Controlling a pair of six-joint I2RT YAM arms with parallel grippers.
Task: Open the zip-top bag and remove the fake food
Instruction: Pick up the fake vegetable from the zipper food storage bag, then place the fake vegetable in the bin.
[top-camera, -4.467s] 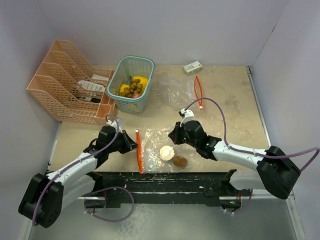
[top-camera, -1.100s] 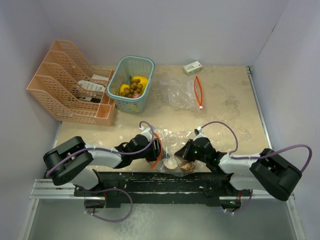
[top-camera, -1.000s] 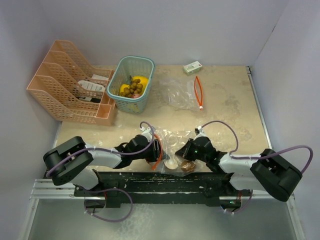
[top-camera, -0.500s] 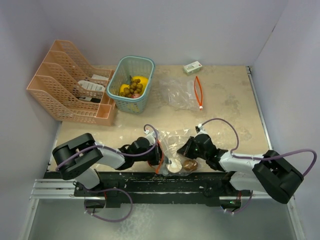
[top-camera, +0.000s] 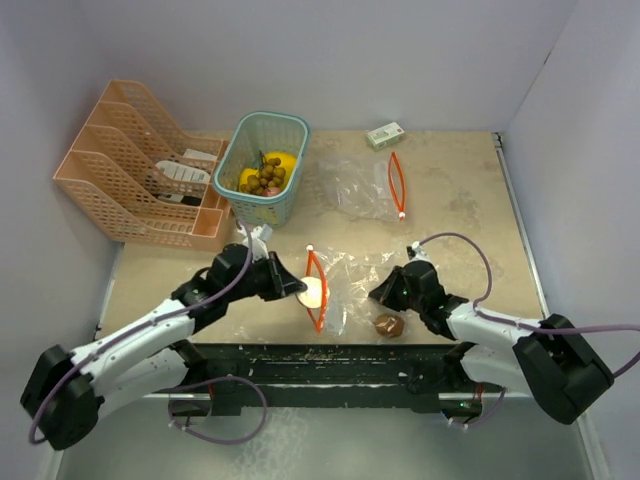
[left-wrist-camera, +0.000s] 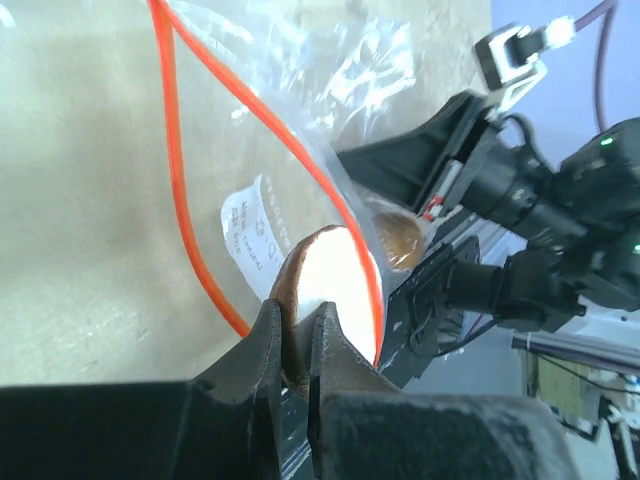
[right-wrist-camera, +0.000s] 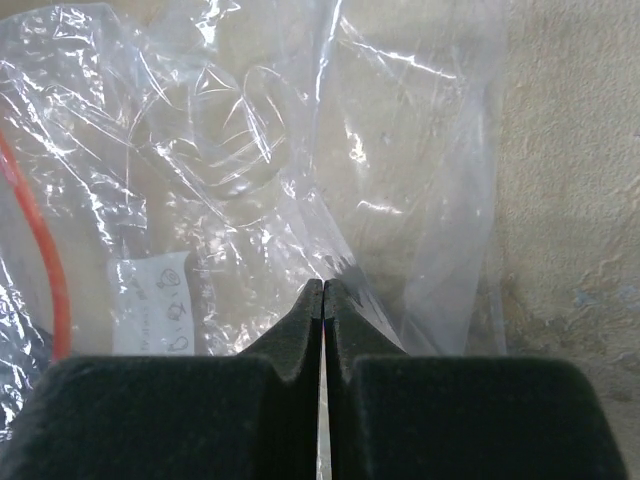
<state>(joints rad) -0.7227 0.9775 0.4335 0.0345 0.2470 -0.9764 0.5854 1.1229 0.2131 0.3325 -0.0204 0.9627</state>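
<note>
The zip-top bag (top-camera: 350, 285) lies near the front edge, its orange zip (top-camera: 318, 290) gaping in a loop. My left gripper (top-camera: 297, 290) is shut on a round beige piece of fake food (top-camera: 311, 292) at the bag's mouth. In the left wrist view both fingers of that gripper (left-wrist-camera: 297, 315) clamp the piece's (left-wrist-camera: 335, 270) brown rim. A brown piece (top-camera: 389, 325) lies inside the bag's near corner. My right gripper (top-camera: 384, 291) is shut on the bag's clear film (right-wrist-camera: 250, 150); its tips (right-wrist-camera: 323, 290) pinch a fold. More fake food lies in the teal basket (top-camera: 283, 207).
The teal basket holds yellow fruits (top-camera: 281, 161) and a grape cluster (top-camera: 266, 178). A peach file rack (top-camera: 140, 165) stands at the back left. A second clear bag (top-camera: 360, 185) with an orange zip lies behind, and a small white-green box (top-camera: 385, 134) sits by the back wall.
My left gripper closed on the beige piece inside the bag and drew back up and left with it to the bag's mouth. The bag shifted away from the front edge.
</note>
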